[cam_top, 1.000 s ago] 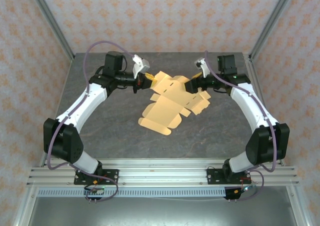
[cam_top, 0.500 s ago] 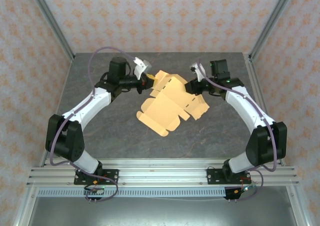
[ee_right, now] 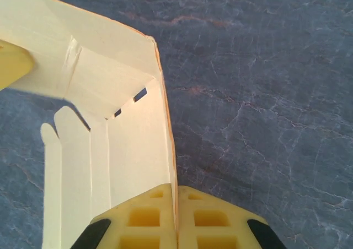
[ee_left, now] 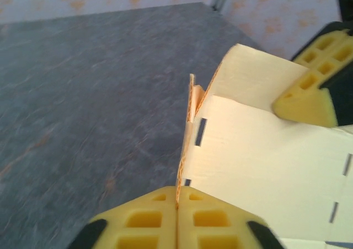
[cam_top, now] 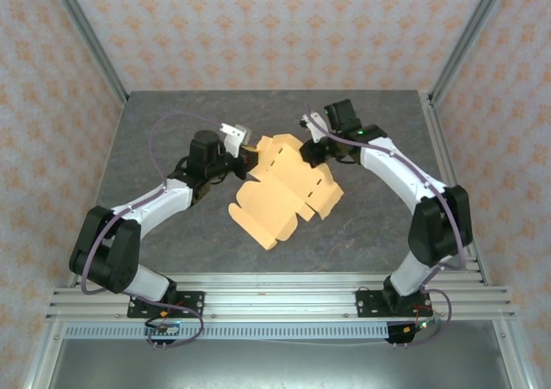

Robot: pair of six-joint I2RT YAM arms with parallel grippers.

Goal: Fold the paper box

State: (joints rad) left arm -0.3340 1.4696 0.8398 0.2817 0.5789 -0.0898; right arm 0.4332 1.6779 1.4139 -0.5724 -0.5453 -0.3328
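**Left gripper** [cam_top: 249, 155]: placed at the far-left edge of the box [cam_top: 282, 193], a little left of the table's middle. In the left wrist view its yellow fingers [ee_left: 140, 222] are pressed together, and a thin upright edge of card is pinched in the seam between them.

**Box**: tan card, plain and unprinted, found near the middle of the table [cam_top: 164, 122] between the two grippers.
- The far part is raised and bent, and is gripped at both ends.
- The near part, with flaps and rounded tabs, is spread toward the near left. Whether it touches the table cannot be told.
- From the left wrist, a panel of the box [ee_left: 259, 166] is seen to run rightward from the pinched edge, with small slots cut along its folds.
- From the right wrist, the box [ee_right: 132, 150] is seen as a trough of creased panels, with two rounded tabs at the left and two slots near the corner fold.

**Right gripper** [cam_top: 310, 151]: placed at the far-right edge of the box, well apart from the left gripper. In the right wrist view its fingers [ee_right: 212, 224] are closed flat against each other, and the orange-tinted edge of a panel is clamped between them. One of its yellow fingers is also seen against the card in the left wrist view, at the upper right.

**Table**: dark grey, marbled, and bounded by patterned walls [cam_top: 258, 27].
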